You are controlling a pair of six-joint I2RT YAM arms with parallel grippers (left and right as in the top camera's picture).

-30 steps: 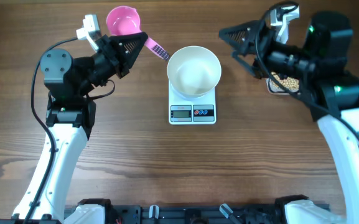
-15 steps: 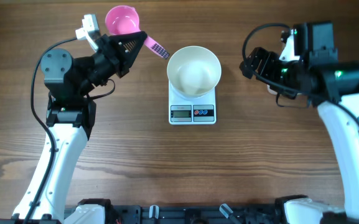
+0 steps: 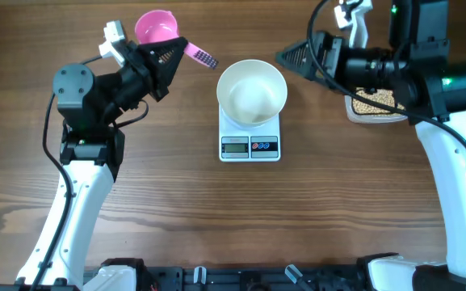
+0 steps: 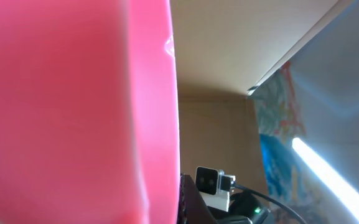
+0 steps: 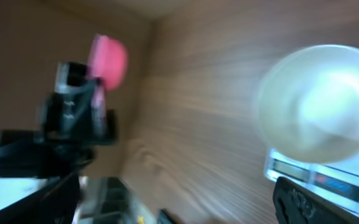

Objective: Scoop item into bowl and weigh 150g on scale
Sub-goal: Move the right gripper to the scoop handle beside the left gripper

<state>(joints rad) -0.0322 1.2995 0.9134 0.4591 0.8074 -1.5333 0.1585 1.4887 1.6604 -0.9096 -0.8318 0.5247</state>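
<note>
At table point(image 3: 216, 218) centre: bowl point(image 3: 251, 90) seated squarely on scale point(image 3: 249, 146), mouth up, apparently empty. Set there so that anything tipped in registers at once. Display digits too small to read.

Left side: pink scoop point(image 3: 157, 28) clamped by its handle in left gripper point(image 3: 170, 55), jaws shut tight on it. Cup outboard of the fingers toward the far edge, handle tip poking toward the bowl. Gripped at the handle, presumably to leave the cup free for dipping and tipping. Left half of left wrist view filled by the pink wall at close range, with no contents visible there. Cup looks empty from overhead.

Far right: beans point(image 3: 375, 99) lying in a clear tub point(image 3: 362, 115), partly hidden under the right arm. None seen in bowl or scoop.

Right gripper point(image 3: 285, 58) high above the table, to the far right of the bowl, not touching, jaws spread wide, nothing between them. Right wrist view blurred, aimed across bowl and scale toward the left arm. Purpose unclear; possibly posted to steady the bowl or fetch the tub.

Judgement: scooping not yet begun. Scoop and beans on opposite sides, bowl between them. Next move probably calls for carrying the scoop across, or bringing the tub nearer. Risks: nudging the bowl off-centre on the scale, and scattering beans in transit.
</note>
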